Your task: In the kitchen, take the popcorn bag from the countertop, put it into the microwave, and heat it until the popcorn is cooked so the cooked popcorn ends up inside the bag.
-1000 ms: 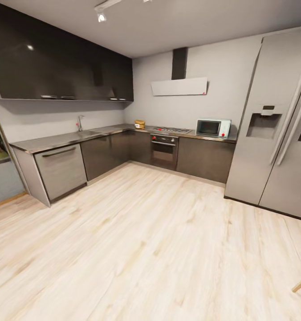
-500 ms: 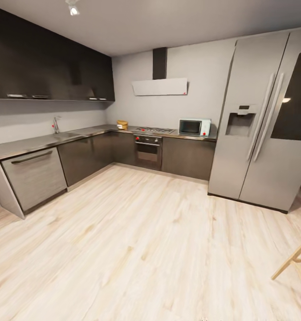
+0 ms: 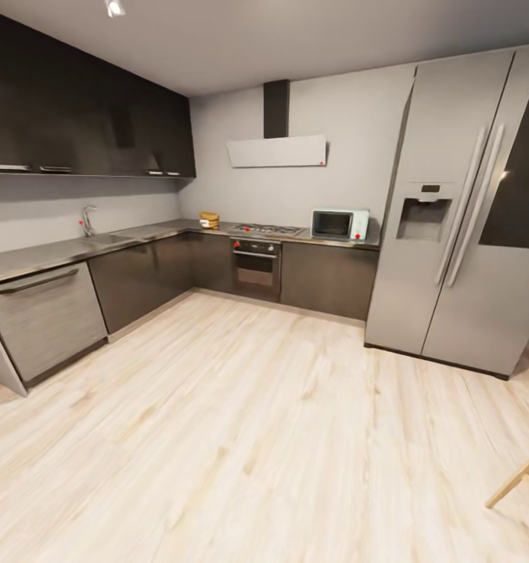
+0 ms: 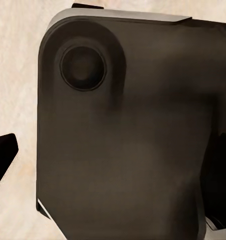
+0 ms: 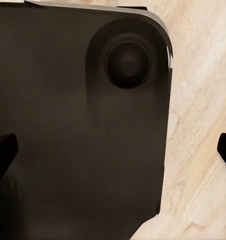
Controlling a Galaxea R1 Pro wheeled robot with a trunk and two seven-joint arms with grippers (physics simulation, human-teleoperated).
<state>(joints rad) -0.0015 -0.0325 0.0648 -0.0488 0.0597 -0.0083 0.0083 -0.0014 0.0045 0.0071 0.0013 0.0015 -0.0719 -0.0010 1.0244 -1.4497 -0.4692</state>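
Across the room, the kitchen's grey L-shaped countertop (image 3: 139,234) runs along the left and back walls. The small tan popcorn bag (image 3: 210,220) stands upright on it in the corner, left of the gas hob (image 3: 268,230). The pale mint microwave (image 3: 340,224) sits on the countertop's right end beside the fridge, its dark door shut. In the left wrist view, my left gripper (image 4: 113,160) hangs over my dark base with its fingertips far apart. My right gripper (image 5: 113,150) is open the same way, holding nothing. No popcorn pieces are visible.
A tall steel fridge (image 3: 460,211) stands at the right. The built-in oven (image 3: 256,267) sits under the hob and a sink tap (image 3: 86,219) is on the left run. Wide pale wood floor (image 3: 257,422) lies between me and the cabinets. A wooden leg (image 3: 519,481) pokes in at the lower right.
The whole head view has swung to the right and drawn a little closer, so the kitchen sits further left in the picture. Nothing in the kitchen itself has moved.
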